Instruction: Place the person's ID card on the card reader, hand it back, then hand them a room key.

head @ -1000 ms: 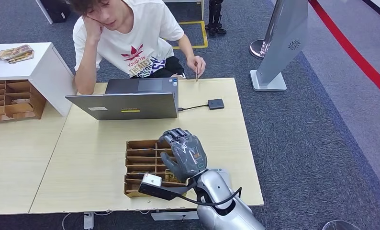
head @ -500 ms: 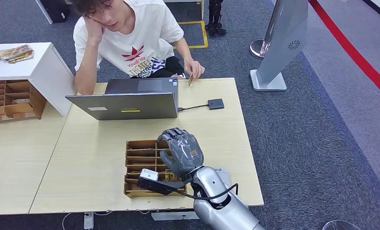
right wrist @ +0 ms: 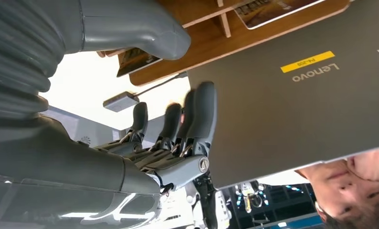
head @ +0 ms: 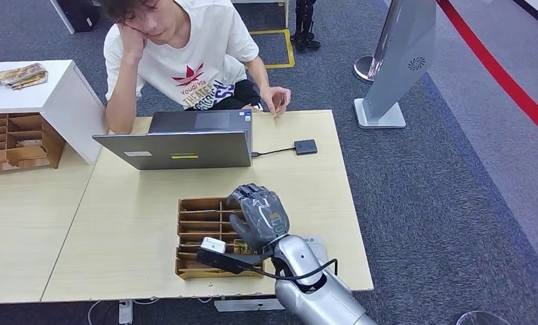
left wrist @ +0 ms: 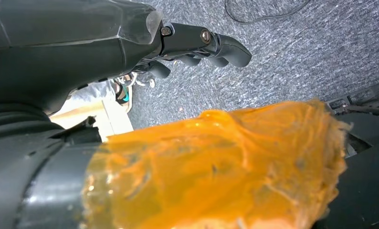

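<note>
Fingers (head: pixel 247 198) of right hand (head: pixel 259 217) over card organizer (head: pixel 198 223).

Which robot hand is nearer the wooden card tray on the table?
The right robot hand, hovering directly over the wooden card tray. The left robot hand hangs over grey carpet, away from the tray.
</note>
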`<state>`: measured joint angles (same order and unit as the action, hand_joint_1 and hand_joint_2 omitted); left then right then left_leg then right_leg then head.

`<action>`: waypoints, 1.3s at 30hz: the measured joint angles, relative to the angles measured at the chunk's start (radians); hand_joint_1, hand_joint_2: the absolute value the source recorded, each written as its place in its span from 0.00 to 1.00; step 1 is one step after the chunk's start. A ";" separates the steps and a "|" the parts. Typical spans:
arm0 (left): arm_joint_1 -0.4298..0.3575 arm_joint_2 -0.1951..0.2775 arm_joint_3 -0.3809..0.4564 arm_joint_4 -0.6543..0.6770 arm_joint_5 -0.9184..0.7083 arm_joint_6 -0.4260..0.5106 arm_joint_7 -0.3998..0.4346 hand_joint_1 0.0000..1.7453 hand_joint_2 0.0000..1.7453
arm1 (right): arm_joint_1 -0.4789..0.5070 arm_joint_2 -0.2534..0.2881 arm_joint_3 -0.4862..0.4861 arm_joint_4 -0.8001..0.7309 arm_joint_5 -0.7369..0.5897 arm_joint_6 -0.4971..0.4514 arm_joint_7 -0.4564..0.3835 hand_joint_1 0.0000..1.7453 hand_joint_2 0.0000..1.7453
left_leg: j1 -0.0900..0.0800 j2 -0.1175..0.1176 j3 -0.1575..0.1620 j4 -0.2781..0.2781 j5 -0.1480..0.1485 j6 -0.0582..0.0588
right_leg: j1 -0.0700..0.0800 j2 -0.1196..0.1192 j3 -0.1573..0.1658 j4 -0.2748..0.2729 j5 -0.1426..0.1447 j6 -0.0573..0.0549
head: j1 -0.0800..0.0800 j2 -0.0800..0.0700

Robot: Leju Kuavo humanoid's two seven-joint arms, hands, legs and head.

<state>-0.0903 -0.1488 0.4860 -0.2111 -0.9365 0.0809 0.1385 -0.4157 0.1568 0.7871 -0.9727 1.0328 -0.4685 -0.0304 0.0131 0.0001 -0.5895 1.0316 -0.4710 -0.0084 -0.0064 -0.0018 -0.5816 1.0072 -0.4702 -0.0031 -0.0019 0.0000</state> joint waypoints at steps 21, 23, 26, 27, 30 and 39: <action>0.000 0.000 0.000 0.000 0.000 0.000 0.001 0.00 0.00 | -0.027 0.001 -0.043 0.112 -0.010 -0.001 0.008 0.73 1.00 | 0.000 0.000 0.000 0.000 0.000 0.000 | 0.000 0.000 0.000 0.000 0.000 0.000 | 0.000 0.000; 0.000 0.000 0.000 0.000 0.000 0.000 0.002 0.00 0.00 | -0.030 0.001 -0.045 0.120 -0.010 -0.001 0.007 0.84 1.00 | 0.000 0.000 0.000 0.000 0.000 0.000 | 0.000 0.000 0.000 0.000 0.000 0.000 | 0.000 0.000; 0.000 0.000 0.000 0.000 0.000 0.000 0.003 0.00 0.00 | -0.032 0.002 -0.047 0.127 -0.010 -0.001 0.005 0.98 1.00 | 0.000 0.000 0.000 0.000 0.000 0.000 | 0.000 0.000 0.000 0.000 0.000 0.000 | 0.000 0.000; 0.000 0.000 0.000 0.000 0.000 0.000 0.003 0.00 0.00 | -0.033 0.003 -0.047 0.129 -0.010 -0.001 0.004 0.99 1.00 | 0.000 0.000 0.000 0.000 0.000 0.000 | 0.000 0.000 0.000 0.000 0.000 0.000 | 0.000 0.000; 0.000 0.000 0.000 0.000 0.000 0.000 0.003 0.00 0.00 | -0.036 0.005 -0.049 0.134 -0.010 -0.001 0.002 1.00 1.00 | 0.000 0.000 0.000 0.000 0.000 0.000 | 0.000 0.000 0.000 0.000 0.000 0.000 | 0.000 0.000; 0.000 0.000 0.000 0.000 0.000 0.001 0.003 0.00 0.00 | -0.041 0.010 -0.053 0.145 -0.009 -0.001 -0.004 1.00 1.00 | 0.000 0.000 0.001 0.000 0.000 0.000 | 0.000 0.000 0.001 0.000 0.000 0.000 | 0.000 0.000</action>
<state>-0.0904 -0.1488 0.4860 -0.2110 -0.9365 0.0816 0.1415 -0.4563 0.1663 0.7339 -0.8273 1.0234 -0.4700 -0.0341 0.0131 0.0001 -0.5887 1.0317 -0.4709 -0.0084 -0.0064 -0.0019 -0.5810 1.0072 -0.4701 -0.0030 -0.0019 0.0000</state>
